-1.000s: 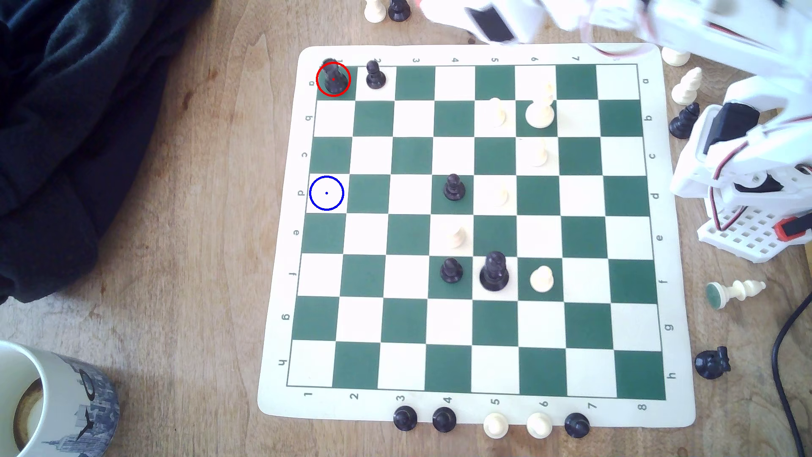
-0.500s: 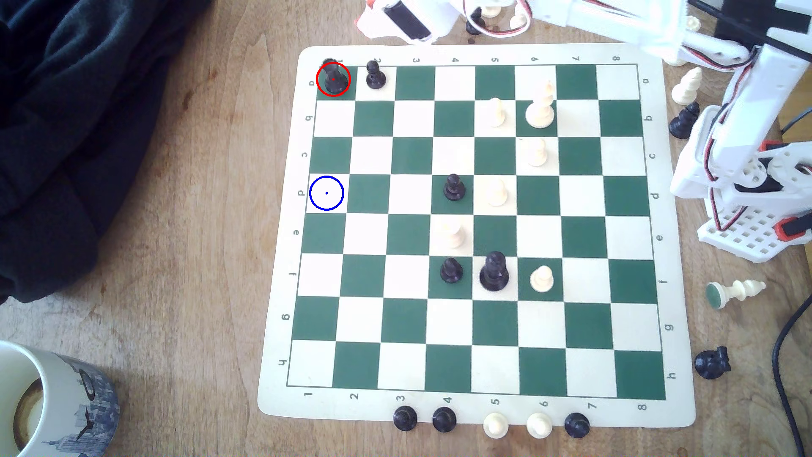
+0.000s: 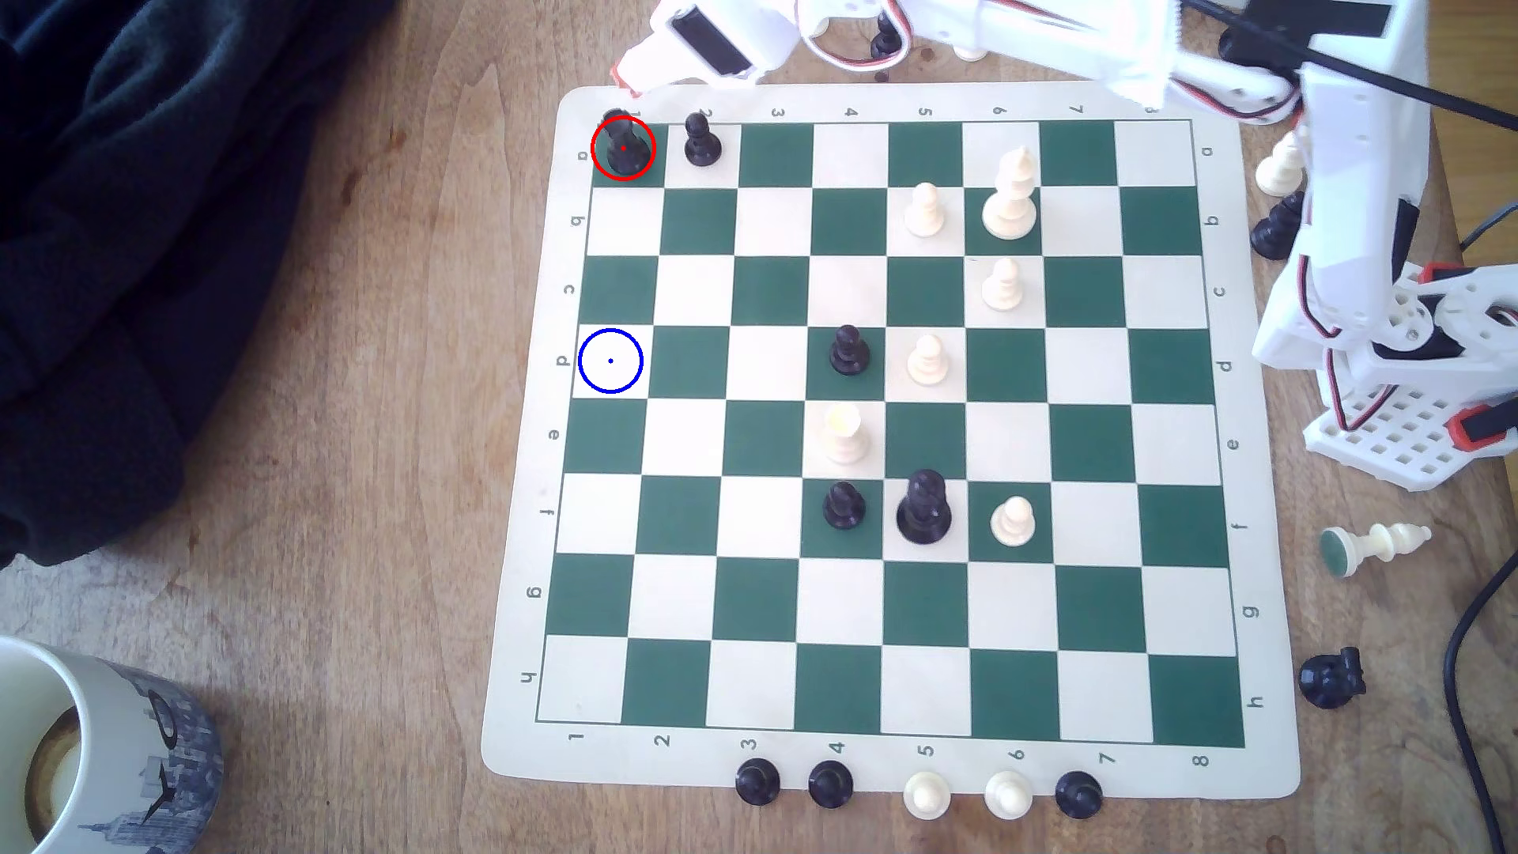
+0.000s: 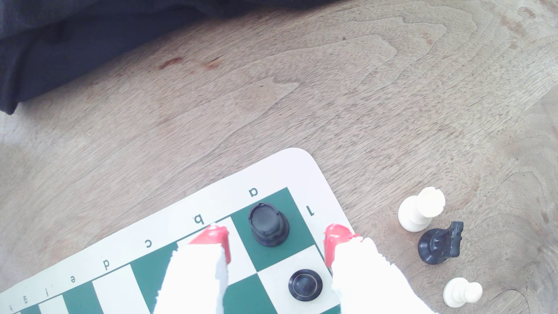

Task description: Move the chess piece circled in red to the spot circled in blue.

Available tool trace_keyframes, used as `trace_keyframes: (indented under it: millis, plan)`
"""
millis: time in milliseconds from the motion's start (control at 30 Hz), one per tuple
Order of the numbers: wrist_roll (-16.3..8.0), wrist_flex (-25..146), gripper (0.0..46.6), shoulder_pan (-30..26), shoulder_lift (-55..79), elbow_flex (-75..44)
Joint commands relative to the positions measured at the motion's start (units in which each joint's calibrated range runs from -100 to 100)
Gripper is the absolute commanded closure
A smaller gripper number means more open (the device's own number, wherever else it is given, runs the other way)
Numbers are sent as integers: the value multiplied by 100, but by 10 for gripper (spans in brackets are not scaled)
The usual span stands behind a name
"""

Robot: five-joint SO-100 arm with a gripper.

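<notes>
- The chess piece (image 3: 623,148) stands upright on the far-left corner green square in the exterior view, just beside a black pawn (image 3: 701,141).
- The gripper (image 4: 276,241) hovers with its jaws spread wide, empty, the piece just ahead between the red tips.
- The spot (image 3: 610,360) lies three squares nearer.

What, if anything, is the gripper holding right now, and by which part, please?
Nothing. The gripper is open, its red-tipped fingers apart, and the black rook on its green corner square stands untouched ahead of them.
</notes>
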Motion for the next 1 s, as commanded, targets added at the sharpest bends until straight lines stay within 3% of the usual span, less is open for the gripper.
trace_keyframes:
  millis: [0,300,500,967]
  plan:
    - [5,-133,292,-75,35,-634]
    - [-24,-346,299,-137,765,-1187]
    - [-34,-412,273,-168,1087,-1523]
    - [-78,-551,260,-192,1580,-1822]
